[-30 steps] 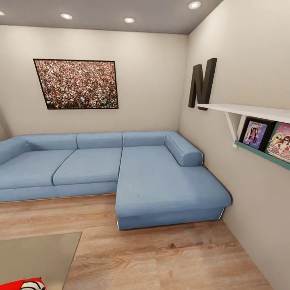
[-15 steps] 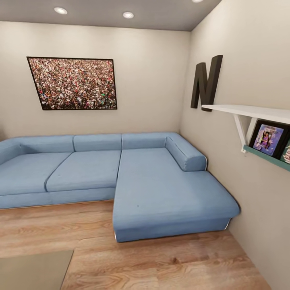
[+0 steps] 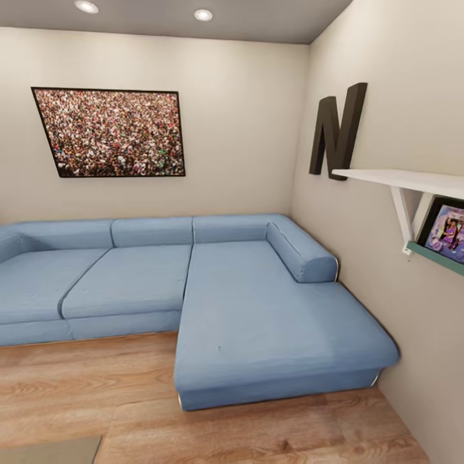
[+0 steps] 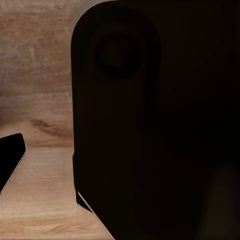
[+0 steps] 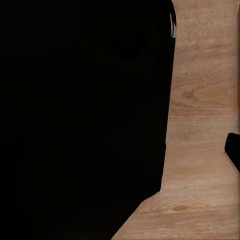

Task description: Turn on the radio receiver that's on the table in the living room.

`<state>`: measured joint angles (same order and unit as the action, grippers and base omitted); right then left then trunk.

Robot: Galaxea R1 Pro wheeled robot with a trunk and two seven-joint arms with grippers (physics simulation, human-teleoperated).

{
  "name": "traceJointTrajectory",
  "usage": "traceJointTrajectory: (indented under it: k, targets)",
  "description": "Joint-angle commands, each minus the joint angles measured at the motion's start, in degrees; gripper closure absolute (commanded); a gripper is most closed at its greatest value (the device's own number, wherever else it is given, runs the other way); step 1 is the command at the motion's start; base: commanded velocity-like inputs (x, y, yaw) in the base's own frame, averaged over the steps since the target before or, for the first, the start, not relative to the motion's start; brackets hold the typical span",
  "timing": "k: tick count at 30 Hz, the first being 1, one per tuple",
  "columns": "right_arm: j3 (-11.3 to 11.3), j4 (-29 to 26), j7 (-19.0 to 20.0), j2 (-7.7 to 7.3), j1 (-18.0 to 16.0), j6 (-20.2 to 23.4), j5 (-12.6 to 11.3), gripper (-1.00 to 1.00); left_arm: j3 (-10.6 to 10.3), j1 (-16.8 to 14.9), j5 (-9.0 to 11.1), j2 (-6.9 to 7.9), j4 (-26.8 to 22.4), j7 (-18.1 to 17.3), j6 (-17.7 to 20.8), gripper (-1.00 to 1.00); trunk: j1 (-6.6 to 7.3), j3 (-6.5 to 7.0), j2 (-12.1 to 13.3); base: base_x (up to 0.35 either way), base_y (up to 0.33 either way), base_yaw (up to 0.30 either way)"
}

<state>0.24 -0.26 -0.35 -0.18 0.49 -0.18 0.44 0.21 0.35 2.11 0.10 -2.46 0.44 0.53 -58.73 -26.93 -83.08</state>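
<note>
Table (image 3: 48, 450) corner low-left by blue sofa (image 3: 258, 309); we should swing back toward it. Tool states: cannot tell.

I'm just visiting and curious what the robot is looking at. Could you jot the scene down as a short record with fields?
room: living room with light wood plank floor
seating: blue sectional sofa in the corner
back wall: framed crowd picture
right wall: dark letter N, white shelf with a framed photo below it
table: a corner of its grey top at the lower edge
radio: not visible right now
</note>
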Motion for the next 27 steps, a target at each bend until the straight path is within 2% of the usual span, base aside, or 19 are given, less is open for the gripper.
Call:
traceJointTrajectory:
  k: [1,11,27]
  targets:
    - [0.0,0.0,0.0,0.00,0.0,0.0,0.0,-1.00,0.0,0.0,0.0,0.00,0.0,0.0,0.0,-1.00,0.00,0.00,0.0,0.323,0.000,0.000]
    - [-0.1,0.0,0.0,0.00,0.0,-0.1,-0.1,-1.00,0.0,0.0,0.0,-0.01,0.0,-0.1,-0.4,-1.00,0.00,0.00,0.0,0.271,0.000,0.026]
    - [0.1,0.0,0.0,0.00,0.0,-1.8,-0.1,-1.00,0.1,0.0,0.0,-0.19,0.0,-0.1,-0.6,-1.00,0.00,0.00,0.0,0.017,0.000,0.257]
